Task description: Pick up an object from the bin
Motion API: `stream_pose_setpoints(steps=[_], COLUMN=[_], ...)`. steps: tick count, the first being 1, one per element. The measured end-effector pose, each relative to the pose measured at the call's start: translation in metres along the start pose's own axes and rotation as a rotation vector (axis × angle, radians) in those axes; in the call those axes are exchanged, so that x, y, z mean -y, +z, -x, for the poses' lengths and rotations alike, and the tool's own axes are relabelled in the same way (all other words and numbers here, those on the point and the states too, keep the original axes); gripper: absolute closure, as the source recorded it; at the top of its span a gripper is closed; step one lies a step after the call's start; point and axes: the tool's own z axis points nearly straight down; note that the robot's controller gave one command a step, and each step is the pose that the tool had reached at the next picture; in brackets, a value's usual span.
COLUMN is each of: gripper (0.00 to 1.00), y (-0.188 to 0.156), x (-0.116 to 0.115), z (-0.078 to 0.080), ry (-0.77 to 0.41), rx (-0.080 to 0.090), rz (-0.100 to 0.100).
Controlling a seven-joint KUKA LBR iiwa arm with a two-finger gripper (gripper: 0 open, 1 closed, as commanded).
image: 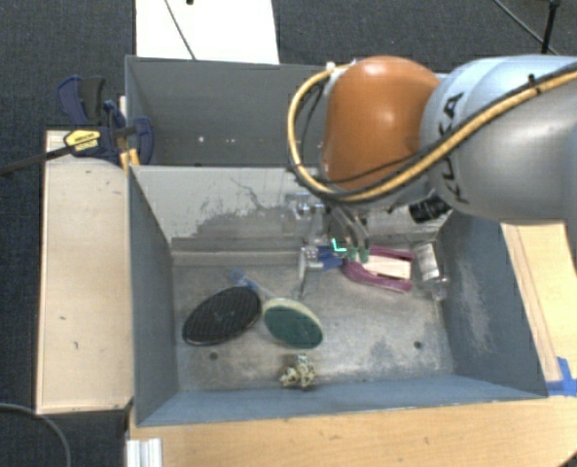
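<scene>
One pink and purple object lies on the floor of the grey bin, close to the back wall and right of the middle. The gripper hangs just to its left, below the arm's orange cover; whether it is spread or closed is hidden. A small clear piece lies just right of the object. Nearer the front lie a dark green disc, a black ribbed disc and a crumpled scrap.
</scene>
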Motion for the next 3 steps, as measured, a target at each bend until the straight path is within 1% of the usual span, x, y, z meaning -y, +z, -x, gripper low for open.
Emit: stream_pose_setpoints(steps=[1, 2, 3], gripper=[0.00, 1.00, 1.00], y=[0.129, 0.125, -0.018], x=[0.005, 0.006, 0.028], z=[-0.047, -0.044, -0.020], ry=[0.093, 0.098, 0.046], rx=[-0.003, 0.005, 0.016], rz=[0.001, 0.001, 0.001])
